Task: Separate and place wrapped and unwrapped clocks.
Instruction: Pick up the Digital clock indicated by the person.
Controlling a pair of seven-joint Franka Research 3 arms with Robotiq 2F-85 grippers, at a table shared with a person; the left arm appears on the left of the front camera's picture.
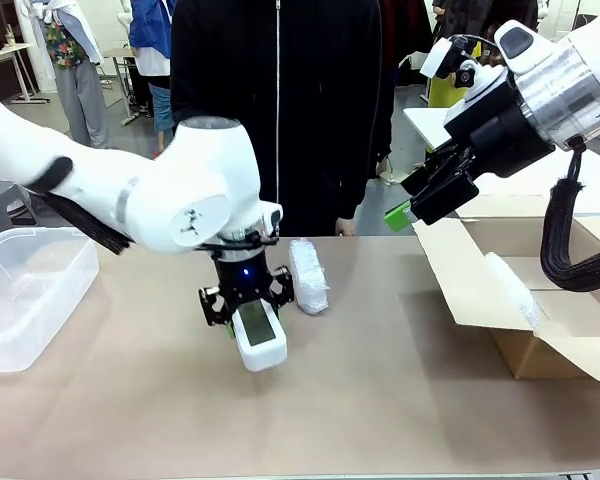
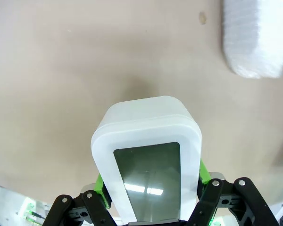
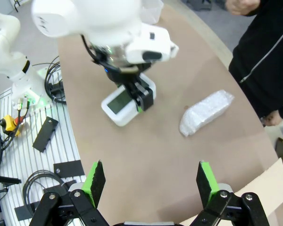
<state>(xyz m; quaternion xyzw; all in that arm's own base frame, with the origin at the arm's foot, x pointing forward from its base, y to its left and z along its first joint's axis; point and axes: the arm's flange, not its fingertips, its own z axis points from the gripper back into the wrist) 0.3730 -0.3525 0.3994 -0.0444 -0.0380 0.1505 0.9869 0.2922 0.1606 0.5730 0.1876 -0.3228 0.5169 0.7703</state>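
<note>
A plain white rounded-rectangle digital clock with a grey-green screen is pinched by its long sides between the green-padded fingers of the left gripper, low over the middle of the tan surface, screen up; whether its lower end touches cannot be told. Just beside it, toward the person in a black zip jacket, an oblong bundle of whitish bubble wrap lies flat on the surface, apart from the clock.

At the robot's right, an open brown cardboard box holds a second whitish wrapped bundle, lying along the inner side of its opened flap. At the left edge stands a clear plastic tub.

The right gripper hangs above the box flap. The front view leaves its stance unclear, while the right wrist view has its fingers spread wide, gripping nothing. The left wrist view brings out ceiling lights mirrored in the clock's screen
</note>
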